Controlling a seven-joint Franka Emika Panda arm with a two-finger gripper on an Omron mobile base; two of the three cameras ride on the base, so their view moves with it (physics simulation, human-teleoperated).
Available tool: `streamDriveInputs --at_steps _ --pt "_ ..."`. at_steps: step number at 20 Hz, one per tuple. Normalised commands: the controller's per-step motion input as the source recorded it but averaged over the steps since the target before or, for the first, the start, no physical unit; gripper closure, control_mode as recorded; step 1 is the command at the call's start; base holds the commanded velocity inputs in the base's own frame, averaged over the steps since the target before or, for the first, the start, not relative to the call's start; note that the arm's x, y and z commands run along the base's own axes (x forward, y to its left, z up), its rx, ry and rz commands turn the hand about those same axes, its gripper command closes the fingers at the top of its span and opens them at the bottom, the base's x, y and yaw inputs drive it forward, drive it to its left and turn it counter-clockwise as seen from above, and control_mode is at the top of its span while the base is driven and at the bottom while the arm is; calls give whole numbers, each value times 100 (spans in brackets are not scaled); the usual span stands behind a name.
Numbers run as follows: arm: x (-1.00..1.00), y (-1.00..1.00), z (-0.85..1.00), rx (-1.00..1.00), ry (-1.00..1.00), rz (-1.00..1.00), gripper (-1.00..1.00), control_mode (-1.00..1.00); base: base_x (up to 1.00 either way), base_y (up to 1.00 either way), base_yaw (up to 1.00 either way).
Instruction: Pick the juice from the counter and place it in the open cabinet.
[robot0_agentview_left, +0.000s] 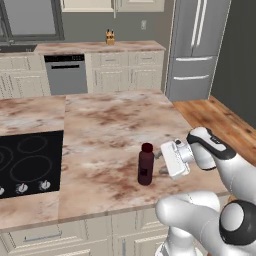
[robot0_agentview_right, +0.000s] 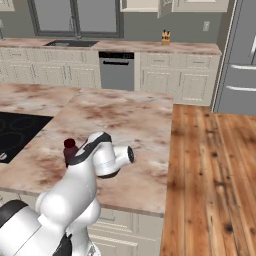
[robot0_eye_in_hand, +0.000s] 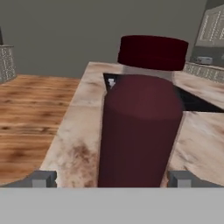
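One small maroon juice (robot0_agentview_left: 146, 164) bottle stood upright on the tabletop (robot0_agentview_left: 115, 125), near its front edge and well right of the black cooktop (robot0_agentview_left: 27, 161). The pincer (robot0_eye_in_hand: 112, 178) was level with the bottle's lower body, its two tips (robot0_eye_in_hand: 43, 178) spread wide on either side of the juice with a gap left at each flank, so nothing was gripped. In the left base view the white hand sat just right of the juice, pointing sideways at it; in the right base view the arm covered most of the bottle, leaving only its dark red cap (robot0_agentview_right: 69, 144) and shoulder visible. Beyond the juice the marbled stone ran on bare toward the far edge. Farther back from the juice, a wall counter carried a tan knife block (robot0_agentview_left: 109, 36), with a grey dishwasher (robot0_agentview_left: 66, 74) set below it. Above that, cream wall cabinets (robot0_agentview_right: 172, 5) hung along the top edge of the picture, one door (robot0_agentview_right: 163, 7) standing ajar.
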Motion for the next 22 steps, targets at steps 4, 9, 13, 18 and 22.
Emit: streamDriveInputs --at_steps 4,9,13,18,22 --pt "6 0 -3 11 13 -5 -100 -100 0 0 0" --pt "3 0 -16 9 14 -6 -100 -100 0 0 0" --pt "10 0 -26 0 13 -2 -100 -100 0 0 0" --pt "16 0 -21 0 10 0 -100 -100 0 0 0" --pt "12 1 -6 0 10 0 -100 -100 0 0 0"
